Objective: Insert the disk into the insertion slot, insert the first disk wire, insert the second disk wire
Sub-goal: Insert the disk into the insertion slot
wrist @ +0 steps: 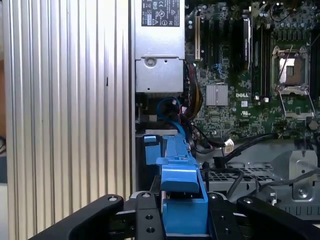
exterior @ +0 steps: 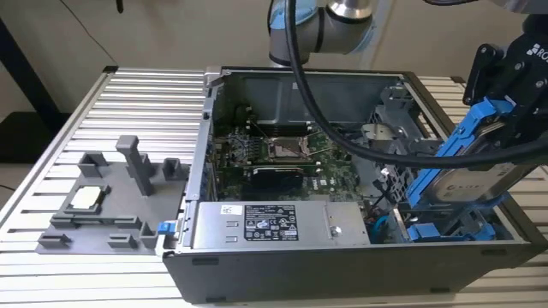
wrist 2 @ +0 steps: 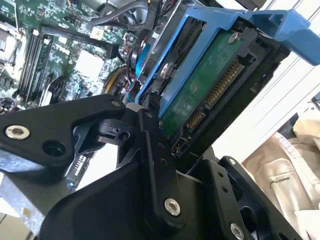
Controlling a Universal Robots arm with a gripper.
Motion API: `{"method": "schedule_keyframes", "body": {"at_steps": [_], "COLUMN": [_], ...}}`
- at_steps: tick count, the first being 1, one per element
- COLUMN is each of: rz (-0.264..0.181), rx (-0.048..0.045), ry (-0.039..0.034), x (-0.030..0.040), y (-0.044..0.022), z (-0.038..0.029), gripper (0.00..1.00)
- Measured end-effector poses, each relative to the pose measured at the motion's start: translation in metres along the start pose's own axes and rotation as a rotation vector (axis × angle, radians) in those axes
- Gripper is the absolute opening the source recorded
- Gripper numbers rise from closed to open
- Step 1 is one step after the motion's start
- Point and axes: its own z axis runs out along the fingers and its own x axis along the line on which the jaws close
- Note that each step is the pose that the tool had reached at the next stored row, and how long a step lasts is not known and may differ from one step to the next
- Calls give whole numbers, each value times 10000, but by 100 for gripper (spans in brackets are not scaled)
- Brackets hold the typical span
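Exterior view: the gripper [exterior: 504, 106] is clamped on the upper end of the disk [exterior: 466, 173], its fingers closed on the blue carrier frame. The disk is tilted. Its lower end sits at the insertion slot [exterior: 432, 232] in the near corner of the computer case [exterior: 342, 273], at the exterior view's right, and its upper end leans out past the case wall. The frames do not show whether the lower edge is already caught by the slot's blue tabs. The disk does not lie flat in the bay.

Judged from this pose, the step in hand is seating the disk. It would go best with the carrier's long edges parallel to the slot walls, the tilt taken out gradually about the lower edge, and the push even across both sides so that the frame does not jam.

Second wrist view: the disk's [wrist 2: 200, 95] green board and connector row face outward and are uncovered.

First wrist view: a looped blue wire [wrist: 167, 107] and dark cables [wrist: 240, 145] lie just beside the bay, beyond the carrier, and could be pinched.

The power-supply box [exterior: 265, 224] adjoins the slot on the exterior view's left, with the motherboard [exterior: 274, 154] farther in. The arm's black cable [exterior: 342, 138] sweeps across the open case towards the disk. A grey fixture tray [exterior: 111, 199] sits well apart on the table [exterior: 145, 96].
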Motion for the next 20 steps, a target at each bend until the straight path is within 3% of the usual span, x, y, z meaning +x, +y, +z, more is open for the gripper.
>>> {"method": "schedule_keyframes", "body": {"at_steps": [4,20], "rz": [-15,-15], "rx": [-2,-2], "ry": [-1,-1], "x": [1,3], "y": [-4,-6], "z": [46,105], "gripper": [33,33]}}
